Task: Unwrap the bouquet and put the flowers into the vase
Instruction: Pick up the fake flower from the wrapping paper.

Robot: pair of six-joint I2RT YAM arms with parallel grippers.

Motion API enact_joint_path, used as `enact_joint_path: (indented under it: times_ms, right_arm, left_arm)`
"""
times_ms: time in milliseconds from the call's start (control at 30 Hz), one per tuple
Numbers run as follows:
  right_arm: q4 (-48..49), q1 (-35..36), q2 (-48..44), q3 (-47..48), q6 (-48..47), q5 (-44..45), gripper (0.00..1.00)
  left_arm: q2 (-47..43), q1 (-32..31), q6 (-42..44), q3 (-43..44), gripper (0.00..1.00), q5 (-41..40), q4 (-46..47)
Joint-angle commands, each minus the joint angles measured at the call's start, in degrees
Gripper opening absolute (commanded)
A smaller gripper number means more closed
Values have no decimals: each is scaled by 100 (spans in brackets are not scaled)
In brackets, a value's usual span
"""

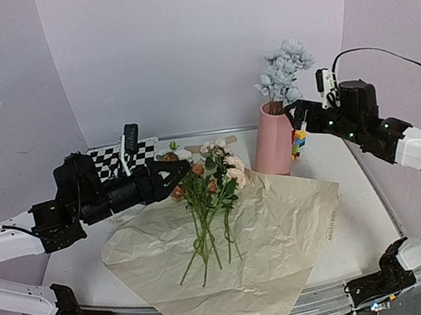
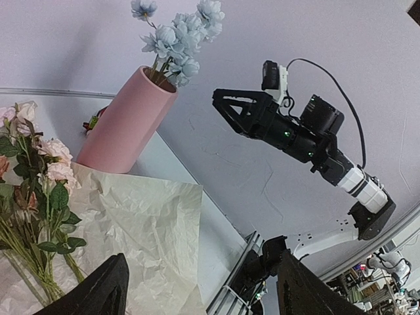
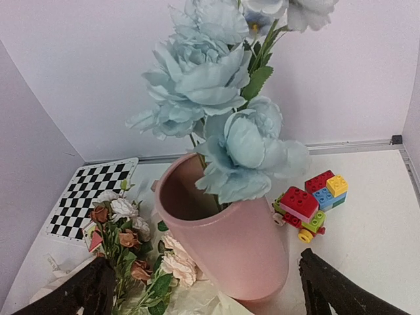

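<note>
Jaws: spread wide on left gripper (image 1: 174,168) and right gripper (image 1: 296,115), nothing held. Unwrap looks done: paper (image 1: 285,229) flat open on table (image 1: 329,155). Blue stems (image 1: 285,71) standing in vase (image 1: 274,148), back right, right gripper just beside it. Other flowers (image 1: 204,194) lying loose on paper, left gripper hovering at the blooms. Probably mid-transfer. Next: pinch one stem below the head, lift clear of neighbours, feed stem-first into vase mouth.

One vase (image 1: 274,146), one paper sheet (image 1: 285,233), one checkerboard (image 1: 110,161), one toy-block cluster (image 3: 308,200), two arms (image 1: 113,194) (image 1: 368,124)
</note>
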Motion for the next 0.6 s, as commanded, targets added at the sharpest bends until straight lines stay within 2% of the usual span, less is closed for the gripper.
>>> enact_joint_path:
  times_ms: [0,333,567]
  right_arm:
    - [-237,-5,-581,-332,-4,-332,98]
    - [-814,-4,-1425,-1105,495,-1365,98]
    - [-865,-2,-1317,-1644,638,-2521,98]
  left_arm:
    - [45,-17,16,11,79,-159,87]
    - [612,-19,-103,10,78,-309,-351]
    - [1259,-18,-137,218,75,-327,-816]
